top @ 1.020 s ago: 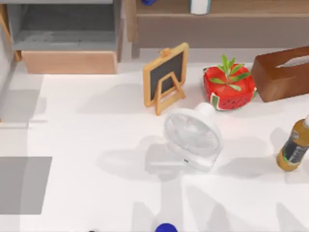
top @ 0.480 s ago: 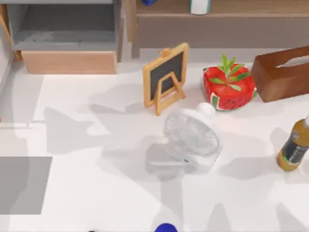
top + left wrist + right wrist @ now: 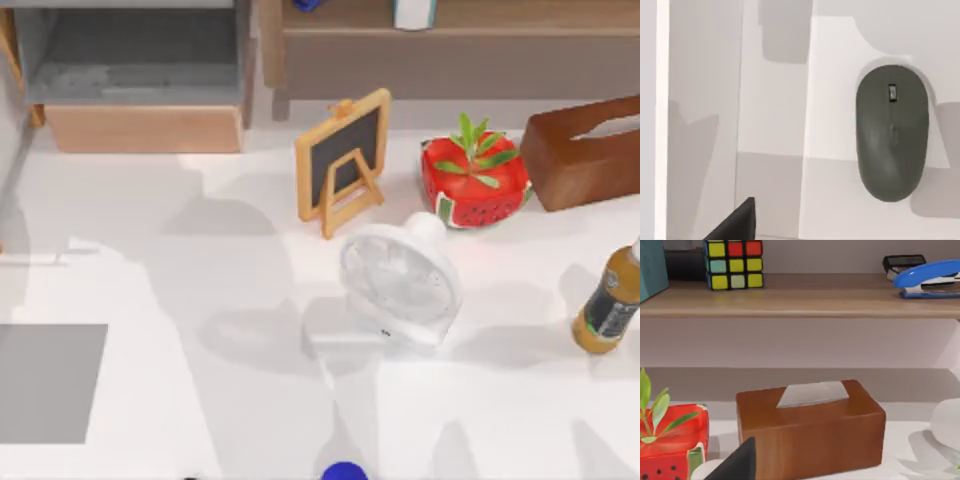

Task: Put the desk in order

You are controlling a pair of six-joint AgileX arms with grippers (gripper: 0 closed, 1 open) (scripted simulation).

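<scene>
The white desk (image 3: pixel 150 290) carries a small chalkboard easel (image 3: pixel 343 160), a white fan (image 3: pixel 400 280), a red watermelon pot with a green plant (image 3: pixel 473 182), a brown tissue box (image 3: pixel 585 150) and a bottle (image 3: pixel 610 305) at the right edge. A grey mouse pad (image 3: pixel 50 385) lies at the left. In the left wrist view a grey mouse (image 3: pixel 892 132) rests on the desk (image 3: pixel 775 110), with a dark part of my left gripper (image 3: pixel 735 225) off to its side. A dark part of my right gripper (image 3: pixel 737 462) hangs before the tissue box (image 3: pixel 810 427).
An open drawer (image 3: pixel 140 90) sits at the back left and a wooden shelf (image 3: pixel 450 45) at the back right. The shelf (image 3: pixel 805 297) holds a colour cube (image 3: pixel 734 262), a blue stapler (image 3: pixel 930 280) and a teal box (image 3: pixel 650 265). A blue object (image 3: pixel 343 472) lies at the front edge.
Broad shadows have shifted across the left and middle of the desk. None of the objects on it has moved.
</scene>
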